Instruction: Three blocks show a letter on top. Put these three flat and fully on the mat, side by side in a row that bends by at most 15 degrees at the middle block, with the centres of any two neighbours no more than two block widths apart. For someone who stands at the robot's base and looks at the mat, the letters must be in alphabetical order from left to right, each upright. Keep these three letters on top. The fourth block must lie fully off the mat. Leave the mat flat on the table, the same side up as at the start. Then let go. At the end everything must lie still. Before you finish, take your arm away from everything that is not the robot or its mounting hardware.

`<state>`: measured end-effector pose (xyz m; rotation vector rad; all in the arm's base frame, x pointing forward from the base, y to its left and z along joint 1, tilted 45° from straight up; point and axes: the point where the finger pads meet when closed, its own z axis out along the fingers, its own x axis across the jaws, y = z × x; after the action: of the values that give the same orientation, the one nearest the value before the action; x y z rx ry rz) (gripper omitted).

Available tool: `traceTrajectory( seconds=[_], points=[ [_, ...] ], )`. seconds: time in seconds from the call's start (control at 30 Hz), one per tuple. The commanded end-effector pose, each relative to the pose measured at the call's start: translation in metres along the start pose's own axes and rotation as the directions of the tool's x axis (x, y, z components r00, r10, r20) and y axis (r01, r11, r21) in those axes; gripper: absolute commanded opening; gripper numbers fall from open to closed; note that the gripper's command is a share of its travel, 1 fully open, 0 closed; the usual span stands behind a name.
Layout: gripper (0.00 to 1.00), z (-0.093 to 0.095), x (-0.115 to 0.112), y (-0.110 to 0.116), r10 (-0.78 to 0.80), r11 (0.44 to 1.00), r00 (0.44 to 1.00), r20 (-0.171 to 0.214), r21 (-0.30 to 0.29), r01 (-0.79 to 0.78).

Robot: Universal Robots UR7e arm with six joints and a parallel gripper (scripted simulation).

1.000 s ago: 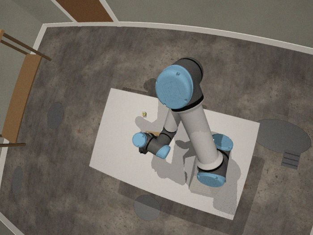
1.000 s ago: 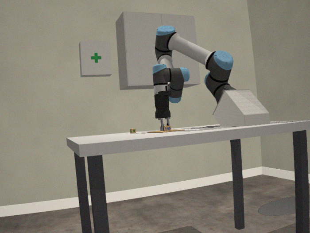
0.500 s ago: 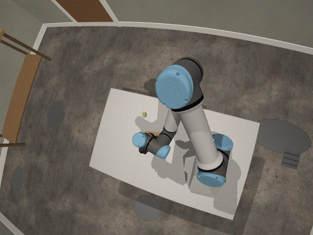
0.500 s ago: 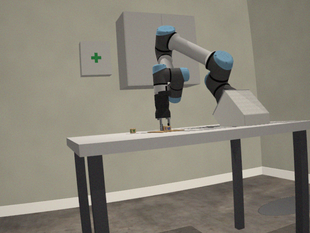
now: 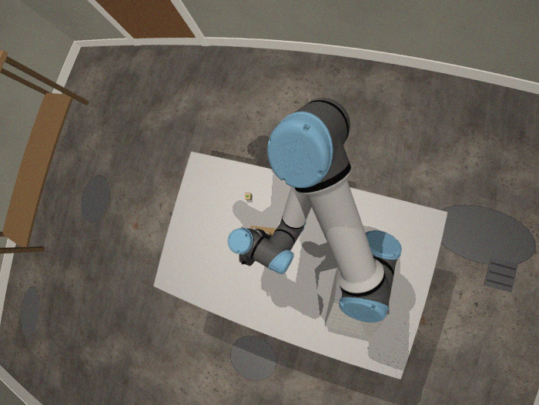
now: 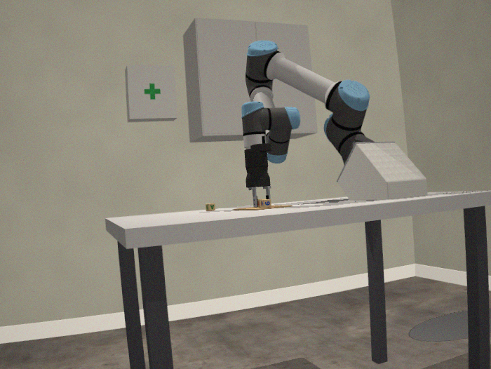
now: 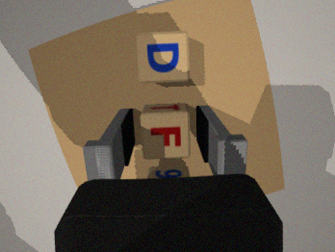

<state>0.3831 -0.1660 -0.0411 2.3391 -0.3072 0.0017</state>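
The gripper (image 6: 261, 197) (image 7: 165, 124) stands spread around F (image 7: 166, 135), touching neither side as far as I can see, with D (image 7: 164, 57) just beside on the mat (image 7: 226, 63) (image 6: 242, 209) (image 5: 256, 227), so I'd rise straight up, without nudging D.

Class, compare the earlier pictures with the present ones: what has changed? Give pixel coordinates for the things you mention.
The gripper (image 6: 261, 201) (image 7: 165, 124) has opened: its fingers have spread apart, one standing on each side of the F block (image 7: 165, 136), apparently letting it go. The arm (image 5: 342, 235) (image 6: 303, 77), the mat (image 5: 256, 227) (image 6: 242, 209) (image 7: 82, 91) and the green-lettered block (image 5: 247, 195) (image 6: 210, 207) show no visible change.
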Motion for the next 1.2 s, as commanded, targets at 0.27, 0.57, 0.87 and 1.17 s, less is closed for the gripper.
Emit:
traceTrajectory(
  seconds=[0.27,0.57,0.87,1.17],
  points=[
    [0.79,-0.021,0.002,0.000,0.002,1.000,1.000,-0.004,0.000,-0.002],
    [0.79,-0.053,0.002,0.000,0.002,1.000,1.000,-0.005,0.000,-0.002],
    [0.79,-0.082,0.002,0.000,0.002,1.000,1.000,-0.005,0.001,-0.002],
    [0.79,-0.091,0.002,0.000,0.002,1.000,1.000,-0.005,0.001,-0.002]
  ],
)
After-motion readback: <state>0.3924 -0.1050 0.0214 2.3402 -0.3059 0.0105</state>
